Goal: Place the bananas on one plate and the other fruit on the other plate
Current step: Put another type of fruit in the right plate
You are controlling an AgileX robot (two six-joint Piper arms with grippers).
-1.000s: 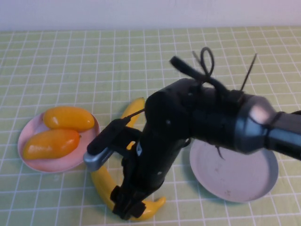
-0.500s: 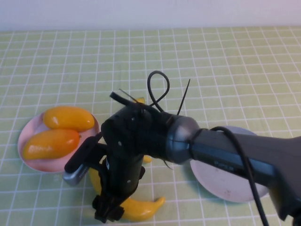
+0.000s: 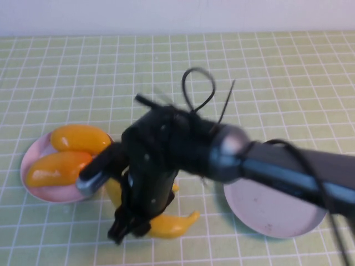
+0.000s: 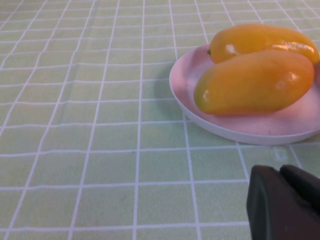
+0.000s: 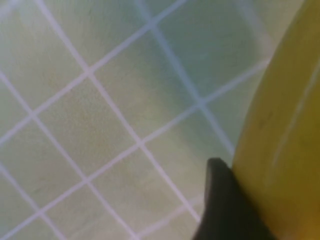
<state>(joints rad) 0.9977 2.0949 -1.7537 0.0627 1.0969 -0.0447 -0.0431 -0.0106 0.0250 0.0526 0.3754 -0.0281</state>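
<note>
Where green checked cloth covers the bench, laid out as follows:

Pink plate (image 3: 33, 191): near the left edge of the bench, toward the near side; also close up in the left wrist view (image 4: 235, 131).
Mangoes: both lying on the pink plate, side by side and touching; paler yellow one (image 3: 77, 138) farther back, more orange one (image 3: 52, 169) nearer the front.
Grey-blue plate (image 3: 274, 213): right of centre, near the front edge, well apart from the pink plate; bare of fruit.
Bananas: larger one (image 3: 172, 224) between the two plates near the front edge, mostly hidden under the arm, its tip poking out to the right; smaller one hidden behind the arm, cannot tell where.
Right gripper (image 3: 126, 230): reaching across from the right edge, angled down over the larger banana; one dark finger (image 5: 225, 205) pressed against yellow banana skin (image 5: 285, 135) in the right wrist view; clenched on it or merely touching, cannot tell.
Left gripper (image 4: 282, 202): low over the cloth just beside the pink plate; only a dark corner visible.
</note>
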